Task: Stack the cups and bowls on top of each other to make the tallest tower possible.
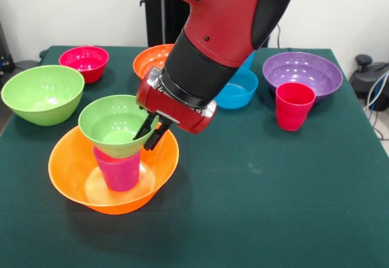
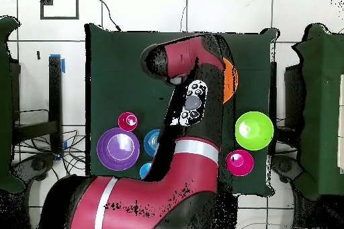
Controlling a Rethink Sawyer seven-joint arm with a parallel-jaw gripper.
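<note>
The large orange bowl (image 1: 73,177) sits near the table's front left, and only its edge (image 2: 232,82) shows past the arm in the overhead view. An upright purple-magenta cup (image 1: 120,171) stands inside it. A small lime green bowl (image 1: 112,125) is held upright just over that cup. My gripper (image 1: 152,133) is shut on this bowl's right rim, one finger inside and one outside. A red-pink cup (image 1: 294,105) (image 2: 127,121) stands alone at the right. The arm hides the tower from above.
A large lime green bowl (image 1: 42,93) (image 2: 254,129) and a small pink-red bowl (image 1: 85,61) (image 2: 239,162) sit at left. A red-orange bowl (image 1: 151,58), blue bowl (image 1: 238,90) (image 2: 153,140) and purple bowl (image 1: 302,72) (image 2: 118,148) line the far side. A sky blue cup (image 2: 146,170) stands by them.
</note>
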